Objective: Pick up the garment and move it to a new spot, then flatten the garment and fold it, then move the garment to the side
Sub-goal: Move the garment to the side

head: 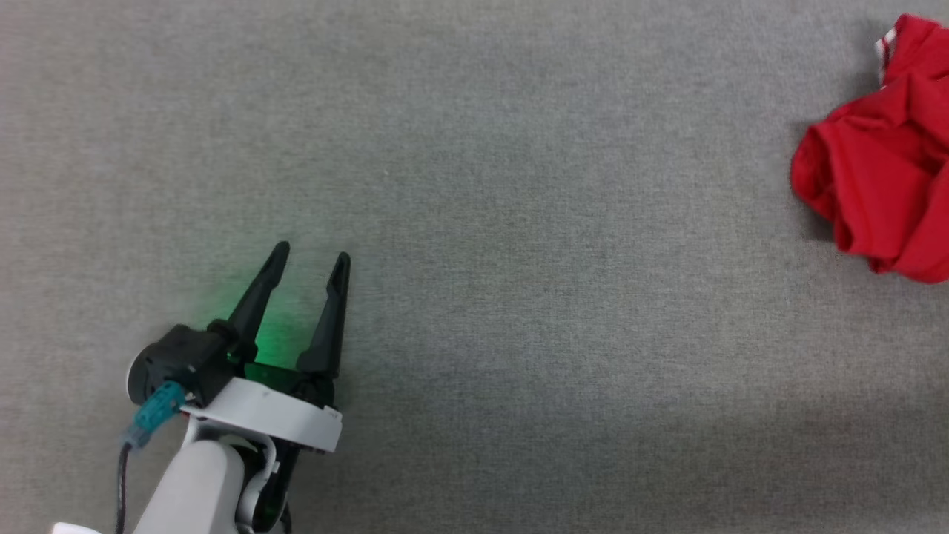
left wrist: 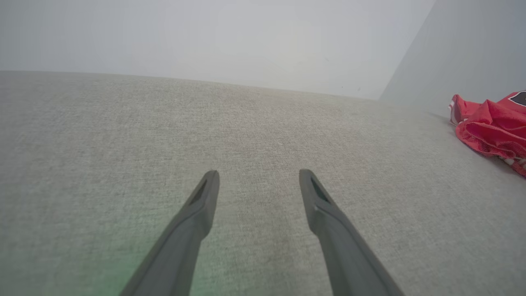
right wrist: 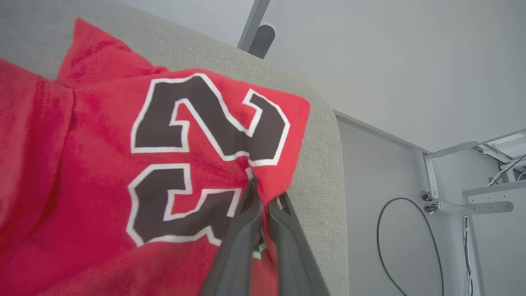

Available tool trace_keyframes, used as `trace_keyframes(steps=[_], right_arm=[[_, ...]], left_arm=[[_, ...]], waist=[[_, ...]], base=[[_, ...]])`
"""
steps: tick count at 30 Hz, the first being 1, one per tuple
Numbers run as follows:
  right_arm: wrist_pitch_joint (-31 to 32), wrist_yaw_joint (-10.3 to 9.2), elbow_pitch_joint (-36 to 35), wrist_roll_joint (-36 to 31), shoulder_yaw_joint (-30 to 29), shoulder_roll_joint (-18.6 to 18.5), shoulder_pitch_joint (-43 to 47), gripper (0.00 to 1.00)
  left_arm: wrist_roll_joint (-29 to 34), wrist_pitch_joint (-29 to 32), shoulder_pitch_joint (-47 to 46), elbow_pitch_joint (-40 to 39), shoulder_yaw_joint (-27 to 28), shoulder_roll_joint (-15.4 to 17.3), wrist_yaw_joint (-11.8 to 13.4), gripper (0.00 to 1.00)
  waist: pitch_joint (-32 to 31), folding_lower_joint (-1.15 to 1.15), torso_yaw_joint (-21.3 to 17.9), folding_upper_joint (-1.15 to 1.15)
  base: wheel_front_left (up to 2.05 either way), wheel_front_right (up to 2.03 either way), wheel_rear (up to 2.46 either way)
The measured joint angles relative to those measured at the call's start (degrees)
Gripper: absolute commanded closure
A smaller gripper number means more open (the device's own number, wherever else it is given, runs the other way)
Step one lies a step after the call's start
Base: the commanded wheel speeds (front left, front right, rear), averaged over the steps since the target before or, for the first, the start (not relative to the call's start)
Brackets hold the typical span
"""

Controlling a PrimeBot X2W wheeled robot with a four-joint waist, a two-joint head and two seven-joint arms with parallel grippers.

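Observation:
The garment (head: 882, 163), a red jersey, lies bunched at the right edge of the grey table in the head view, a bit of striped trim at its top. From the left wrist it shows as a red heap (left wrist: 491, 125) far to the right. My left gripper (head: 308, 259) hovers open over bare cloth at the lower left, nothing between its fingers (left wrist: 205, 201). In the right wrist view the garment (right wrist: 82, 164) spreads with black-and-white numerals, and my right gripper (right wrist: 265, 193) is shut on a fold of its red fabric near the table's edge.
The table (head: 519, 222) is covered in grey fabric with wide free room between the left gripper and the garment. Past the table's edge in the right wrist view are a white wall, a metal bracket (right wrist: 464, 205) and a black cable (right wrist: 382, 238).

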Motion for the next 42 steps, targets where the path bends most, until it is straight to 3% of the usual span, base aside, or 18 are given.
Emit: trace_keyframes(steps=[16,20,21,22,23,30,37,42], right_arm=[[-7.3,0.00,14.6,-4.0,3.1,3.5,-7.4,1.00],[-7.7,0.00,17.6,-4.0,3.6,4.4,-8.4,0.58],[-7.8,0.00,18.2,-4.1,3.8,4.6,-8.7,0.37],[-7.7,0.00,18.8,-4.1,4.1,4.8,-8.9,0.04],[-7.3,0.00,19.2,-4.1,4.6,5.0,-9.1,0.00],[-7.4,0.00,20.1,-2.8,5.7,5.4,-9.5,0.00],[-13.6,0.00,18.4,-1.0,5.9,6.3,-7.8,0.00],[-18.6,0.00,16.4,0.2,6.0,9.5,-3.0,0.00]], left_arm=[[0.2,-0.2,-2.3,-0.7,-1.7,1.6,0.0,0.00],[0.2,-0.2,-2.6,-0.3,-1.9,1.5,0.0,0.00],[0.1,-0.2,-2.6,-0.2,-1.8,1.4,0.0,0.00],[0.1,-0.2,-2.5,0.1,-1.8,1.4,0.0,0.00],[0.1,-0.2,-2.5,0.3,-1.7,1.4,0.0,0.00],[-0.4,-0.1,-1.3,1.4,-1.2,1.2,0.0,0.00],[-0.8,-0.1,1.2,2.7,-0.3,0.5,0.0,0.00],[-0.9,-0.1,4.4,3.9,1.0,0.3,0.0,0.00]], waist=[[4.7,0.00,-1.8,0.00],[4.3,0.00,-1.5,0.00],[4.1,0.00,-1.5,0.00],[3.8,0.00,-1.5,0.00],[3.5,0.00,-1.4,0.00],[0.6,0.00,-1.2,0.00],[-4.4,0.00,-0.7,0.00],[-9.6,0.00,-0.2,0.00]], base=[[0.00,0.00,0.00],[0.00,0.00,0.00],[0.00,0.00,0.00],[0.00,0.00,0.00],[0.00,0.00,0.00],[0.00,0.00,0.00],[0.00,0.00,0.00],[0.00,0.00,0.00]])
